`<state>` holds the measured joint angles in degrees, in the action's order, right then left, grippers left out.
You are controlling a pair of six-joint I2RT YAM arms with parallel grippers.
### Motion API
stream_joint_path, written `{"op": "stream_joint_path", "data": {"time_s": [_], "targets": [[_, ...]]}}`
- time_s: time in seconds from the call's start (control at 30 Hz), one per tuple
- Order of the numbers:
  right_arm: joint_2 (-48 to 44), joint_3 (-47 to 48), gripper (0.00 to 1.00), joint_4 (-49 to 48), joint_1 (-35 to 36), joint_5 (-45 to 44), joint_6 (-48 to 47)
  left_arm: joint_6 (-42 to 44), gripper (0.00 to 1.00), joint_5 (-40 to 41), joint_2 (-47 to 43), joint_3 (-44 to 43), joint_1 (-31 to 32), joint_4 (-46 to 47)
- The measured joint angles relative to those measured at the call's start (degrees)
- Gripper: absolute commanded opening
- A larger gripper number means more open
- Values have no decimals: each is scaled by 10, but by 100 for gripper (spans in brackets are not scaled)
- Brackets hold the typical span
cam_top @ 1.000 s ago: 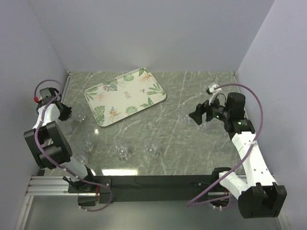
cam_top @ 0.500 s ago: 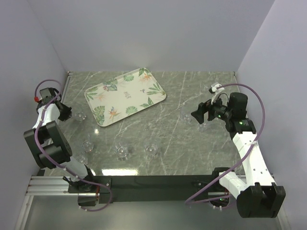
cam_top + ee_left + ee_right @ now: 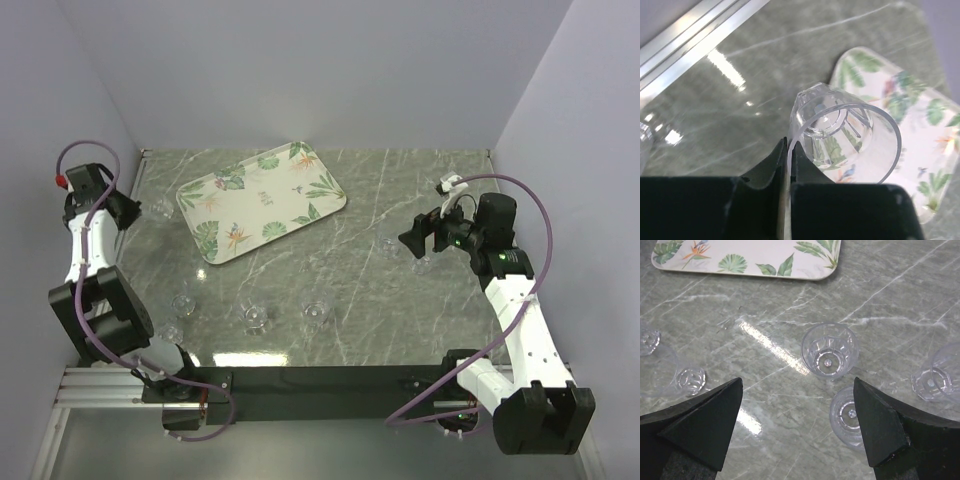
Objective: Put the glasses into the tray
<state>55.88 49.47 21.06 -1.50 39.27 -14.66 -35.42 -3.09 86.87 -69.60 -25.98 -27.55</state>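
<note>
So the left gripper (image 3: 787,150) was pinched shut on the rim of one glass (image 3: 850,135), holding it close by the left wall, near the tray's (image 3: 262,200) left edge. The right gripper (image 3: 797,387) hung wide open over two loose glasses (image 3: 829,351), with plenty of bare table (image 3: 370,290) between it and the tray.
</note>
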Motion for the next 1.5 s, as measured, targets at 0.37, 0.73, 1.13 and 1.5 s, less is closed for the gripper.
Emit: {"op": "stream_joint_path", "data": {"time_s": [0.37,0.73,1.13,1.5], "targets": [[0,0,97,0,-5,0,0,-15,0,-46,183,-205,49,-8],[0,0,97,0,-11,0,0,-17,1,-35,298,-323,86,-68],[0,0,97,0,-14,-1,0,-14,4,-11,348,-365,102,-106],[0,0,97,0,-18,-5,-1,-7,39,-6,364,-375,106,-113]]}}
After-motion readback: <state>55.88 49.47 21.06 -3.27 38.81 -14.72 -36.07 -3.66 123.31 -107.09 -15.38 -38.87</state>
